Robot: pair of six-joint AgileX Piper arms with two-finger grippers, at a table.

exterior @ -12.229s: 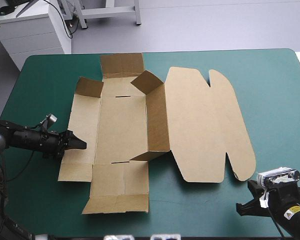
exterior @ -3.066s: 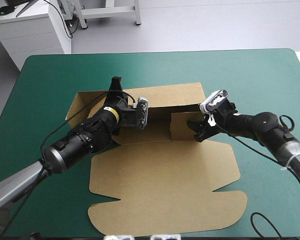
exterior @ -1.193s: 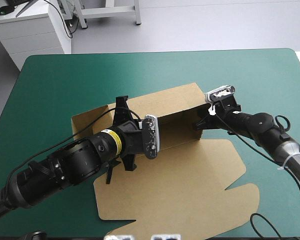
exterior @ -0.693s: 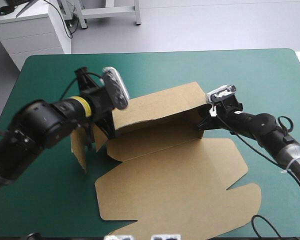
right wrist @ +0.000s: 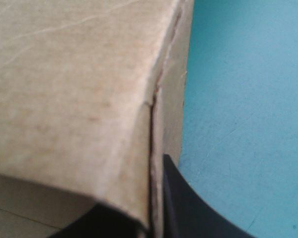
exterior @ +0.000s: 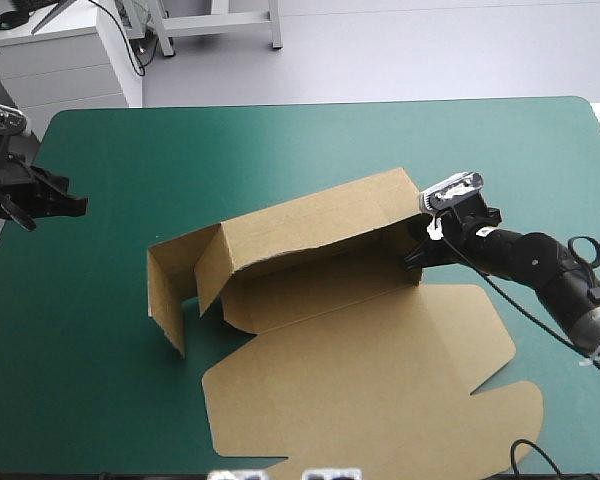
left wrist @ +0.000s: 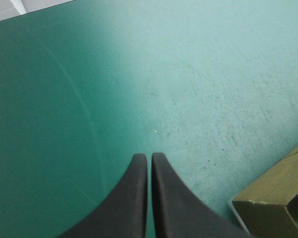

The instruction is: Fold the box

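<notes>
Right pincer (exterior: pixel 413 256) pinched the box (exterior: pixel 320 290) at its nearest end corner, where the long raised wall met the short end wall. In the right wrist view the board's edge ran down between the black fingers (right wrist: pixel 184 208). One finger lay outside the wall, on the side of the teal-green cover (exterior: pixel 280 140). The other was almost wholly hidden beneath the wall, with only a dark sliver showing. How far that inner finger reached could not be made out, and from above the arm itself covered the pinched corner.

The box stood between the two pincers, much closer to the right one. Its long wall was raised and leaning. At the end farthest from the right pincer two flaps stood upright, and one of them hid part of the tray's floor. What showed of that floor was plain brown board. The lid lay flat on the cover, beside and below the right pincer.

Left pincer (left wrist: pixel 149 156) was pressed together into one pointed arch with nothing in it, over bare cover and well apart from the box. Ahead of it and to one side, only a corner of the box showed, cut off at the frame.
</notes>
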